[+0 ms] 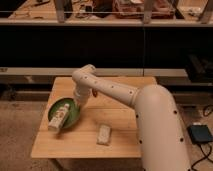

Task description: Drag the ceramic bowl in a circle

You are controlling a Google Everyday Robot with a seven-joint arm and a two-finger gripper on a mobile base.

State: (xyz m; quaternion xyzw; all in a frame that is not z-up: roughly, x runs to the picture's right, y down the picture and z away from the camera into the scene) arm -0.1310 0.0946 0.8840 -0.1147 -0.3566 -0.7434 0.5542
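The ceramic bowl [68,116], a wide shallow green dish with a darker rim, sits on the left part of the wooden table [120,142]. A pale packet [58,116] lies slanted inside it and pokes over its front-left rim. My gripper [77,103] comes down at the bowl's right rim and is shut on that rim. The white arm [115,92] reaches to it from the lower right.
A small pale block [103,134] lies on the table to the right of the bowl, near the front. A small reddish thing [94,92] rests behind the gripper. The table's left edge is close to the bowl. Dark shelving [105,45] stands behind.
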